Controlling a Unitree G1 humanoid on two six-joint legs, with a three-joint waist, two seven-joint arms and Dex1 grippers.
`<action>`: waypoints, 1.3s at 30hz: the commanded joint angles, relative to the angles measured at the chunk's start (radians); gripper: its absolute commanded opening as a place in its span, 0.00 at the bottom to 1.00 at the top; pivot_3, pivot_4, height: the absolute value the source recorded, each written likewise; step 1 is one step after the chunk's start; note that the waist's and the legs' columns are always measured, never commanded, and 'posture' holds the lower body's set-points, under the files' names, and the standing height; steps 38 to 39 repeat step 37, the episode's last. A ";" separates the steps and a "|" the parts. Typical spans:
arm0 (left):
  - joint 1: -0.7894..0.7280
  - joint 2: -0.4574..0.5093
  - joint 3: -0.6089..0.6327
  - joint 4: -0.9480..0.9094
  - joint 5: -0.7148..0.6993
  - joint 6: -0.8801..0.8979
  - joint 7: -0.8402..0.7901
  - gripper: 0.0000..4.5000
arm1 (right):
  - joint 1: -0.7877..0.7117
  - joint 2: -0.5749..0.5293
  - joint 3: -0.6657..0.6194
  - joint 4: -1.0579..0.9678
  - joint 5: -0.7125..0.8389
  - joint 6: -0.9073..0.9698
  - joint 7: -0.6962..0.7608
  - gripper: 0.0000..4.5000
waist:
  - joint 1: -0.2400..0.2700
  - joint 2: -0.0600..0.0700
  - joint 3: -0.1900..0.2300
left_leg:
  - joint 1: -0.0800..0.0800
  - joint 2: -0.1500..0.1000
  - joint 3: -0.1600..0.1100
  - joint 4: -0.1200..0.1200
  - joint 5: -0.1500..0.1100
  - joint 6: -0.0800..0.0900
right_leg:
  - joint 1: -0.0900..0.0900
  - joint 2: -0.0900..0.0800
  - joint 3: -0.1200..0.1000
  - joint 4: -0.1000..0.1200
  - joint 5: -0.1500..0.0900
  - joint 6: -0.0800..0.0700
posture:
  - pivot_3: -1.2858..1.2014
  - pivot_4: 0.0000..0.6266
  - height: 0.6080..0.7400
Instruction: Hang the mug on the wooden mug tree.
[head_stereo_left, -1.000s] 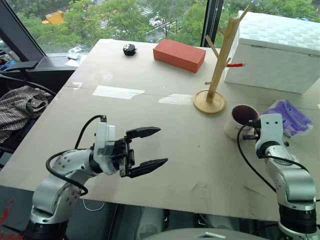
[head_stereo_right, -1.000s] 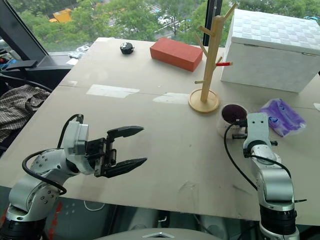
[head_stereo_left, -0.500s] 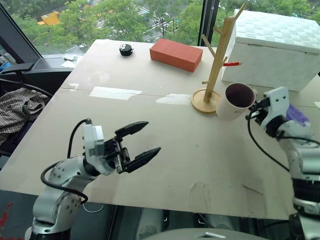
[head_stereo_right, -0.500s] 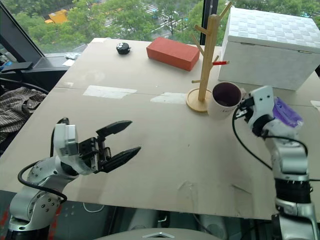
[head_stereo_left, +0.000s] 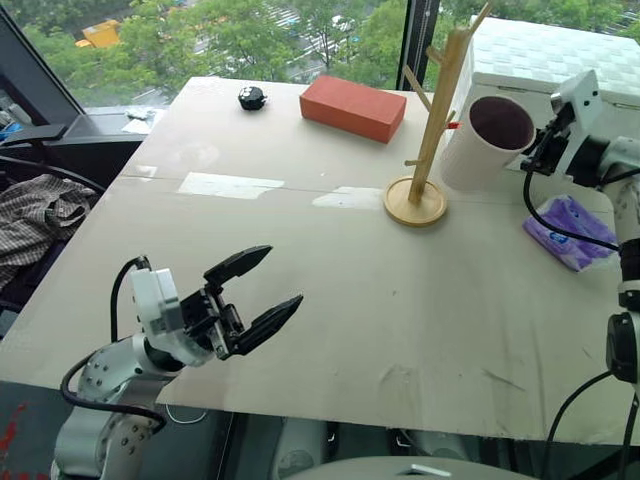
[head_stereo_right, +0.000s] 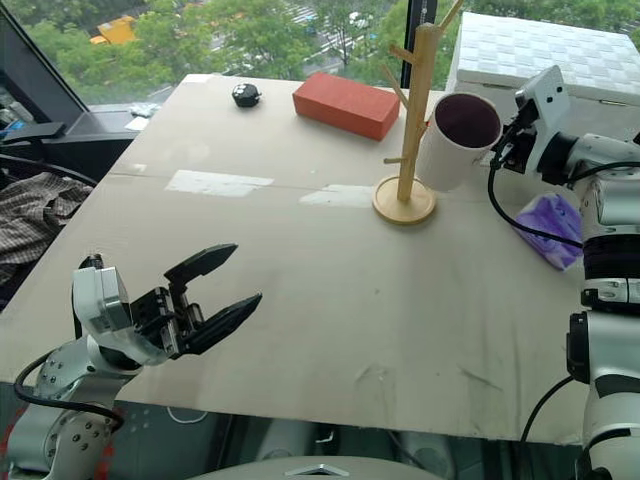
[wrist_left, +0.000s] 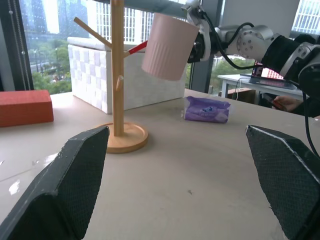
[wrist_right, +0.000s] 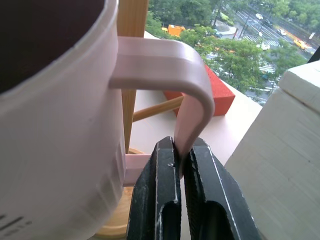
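A: Mug (head_stereo_left: 487, 142) up off the table, tipped with its dark mouth toward us, hanging just right of the tree (head_stereo_left: 432, 128) and level with the red peg (wrist_left: 136, 48).

B: Who's carrying it?

A: Right gripper (wrist_right: 180, 165), pinching the lower part of the loop handle (wrist_right: 192, 105) between both fingers, pressed tight on it. That puts the fingers close to the opening a branch must pass through.

B: So what makes this step go well?

A: My read: turn the wrist so the loop's opening faces a free angled branch, come in from slightly above its tip, slide the loop down toward the pole, and only then ease off. Slowly, too; a bump could rock that round base (head_stereo_left: 417, 205).

B: And the other arm?

A: Left gripper (head_stereo_left: 252, 298) sits low at the near left, well apart from the tree, fingers spread wide, holding nothing, touching nothing.

B: Anything in the way?

A: Brick (head_stereo_left: 358, 107) far left of the tree, purple packet (head_stereo_left: 567, 228) to the right.
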 joint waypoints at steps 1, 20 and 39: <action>0.011 0.005 0.018 -0.051 -0.022 -0.010 0.009 1.00 | -0.123 0.014 0.050 0.098 -0.079 -0.032 -0.010 0.01 | -0.003 0.001 0.001 | 0.000 0.000 0.001 0.000 0.000 0.000 | 0.000 -0.002 0.000 0.000 0.000 0.000 | 0.52 0.24 1.00; 0.015 -0.009 0.012 -0.026 -0.045 -0.002 0.059 1.00 | 0.157 -0.063 -0.067 -0.035 -0.081 -0.123 -0.004 0.78 | 0.011 0.001 0.001 | 0.000 -0.001 0.002 -0.001 0.000 0.000 | 0.000 -0.004 -0.001 -0.001 0.000 0.000 | 0.52 0.24 1.00; -0.024 0.088 0.010 0.175 0.044 0.213 0.175 1.00 | 1.162 0.071 -0.370 -0.917 0.129 0.023 -0.216 0.78 | 0.003 0.000 0.000 | 0.004 0.000 -0.001 0.000 -0.003 -0.005 | 0.003 -0.004 -0.002 0.001 -0.003 0.005 | 0.52 0.24 1.00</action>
